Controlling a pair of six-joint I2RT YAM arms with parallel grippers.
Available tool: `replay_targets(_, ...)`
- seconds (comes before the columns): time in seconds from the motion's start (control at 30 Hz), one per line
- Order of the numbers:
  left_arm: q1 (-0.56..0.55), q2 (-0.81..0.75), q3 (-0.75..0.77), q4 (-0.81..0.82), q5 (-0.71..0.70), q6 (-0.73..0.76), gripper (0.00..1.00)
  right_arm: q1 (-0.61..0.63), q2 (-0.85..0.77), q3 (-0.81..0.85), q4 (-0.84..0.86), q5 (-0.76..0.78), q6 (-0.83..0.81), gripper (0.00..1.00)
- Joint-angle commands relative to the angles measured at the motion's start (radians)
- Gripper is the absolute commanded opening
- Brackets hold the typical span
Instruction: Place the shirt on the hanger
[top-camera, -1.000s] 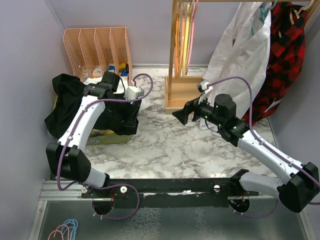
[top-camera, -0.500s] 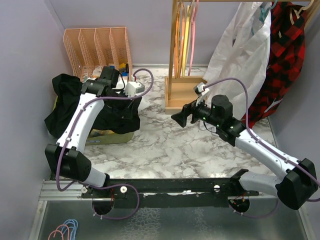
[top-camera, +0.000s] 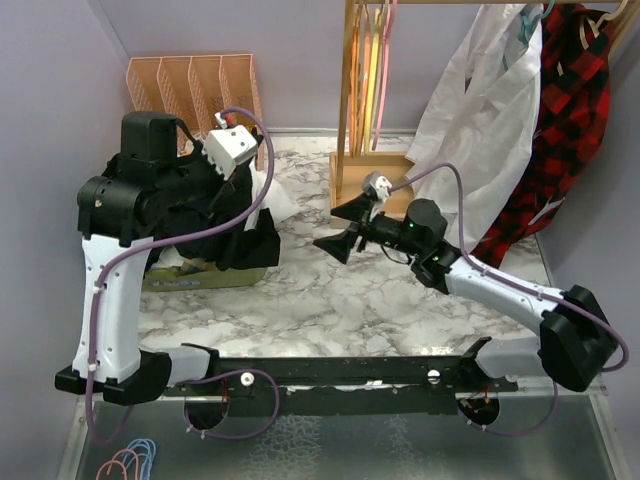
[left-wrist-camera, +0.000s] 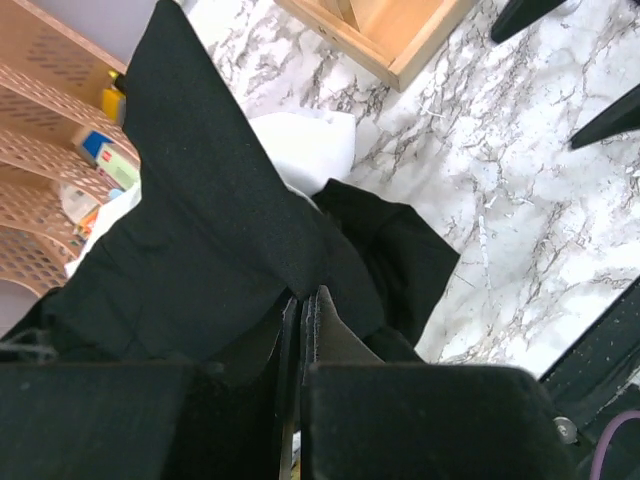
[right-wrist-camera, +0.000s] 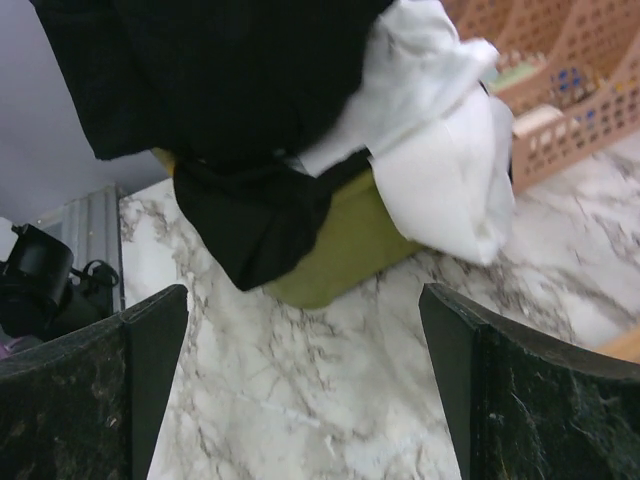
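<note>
Shirt in grip of clenched left tool, apart from splayed right tool.

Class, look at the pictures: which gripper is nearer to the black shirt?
Left. The left gripper has its jaws shut on the shirt, holding a fold up. The right gripper, jaws open, faces it from over the table, not touching.

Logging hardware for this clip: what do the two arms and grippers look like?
Both the left arm and right arm have white links between bulky black joints, each trailed by a purple cable. The right gripper has black wedge-shaped fingers; a small white box sits by each wrist.
</note>
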Motion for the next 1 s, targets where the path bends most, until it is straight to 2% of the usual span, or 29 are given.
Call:
replay_targets(0.0, 0.002, -0.022, 0.032, -0.040, -0.017, 0.033, 0.00, 0.108, 0.119, 0.112, 0.241, 0.063, -0.121, 0.99)
replay_targets(0.13, 0.002, -0.044, 0.049, -0.037, -0.018, 0.032, 0.00, 0.144, 0.275, 0.211, 0.385, 0.044, -0.142, 1.00)
replay_targets(0.33, 0.002, -0.048, 0.114, -0.039, -0.008, 0.028, 0.00, 0.202, 0.488, 0.436, 0.394, -0.040, -0.092, 1.00)
replay_targets(0.5, 0.002, -0.035, 0.141, -0.055, 0.067, 0.007, 0.00, 0.242, 0.640, 0.610, 0.413, -0.088, -0.018, 0.99)
replay_targets(0.87, 0.002, -0.047, 0.087, -0.036, 0.058, 0.011, 0.00, 0.318, 0.751, 0.755, 0.494, -0.198, 0.068, 0.99)
replay_targets(0.9, 0.002, -0.046, 0.087, -0.036, 0.062, 0.010, 0.00, 0.320, 0.755, 0.762, 0.499, -0.199, 0.080, 0.92)
replay_targets(0.93, 0.002, -0.046, 0.088, -0.035, 0.065, 0.008, 0.00, 0.322, 0.759, 0.769, 0.500, -0.197, 0.092, 0.74)
replay_targets(0.97, 0.002, -0.044, 0.089, -0.034, 0.067, 0.007, 0.00, 0.322, 0.753, 0.768, 0.503, -0.184, 0.100, 0.52)
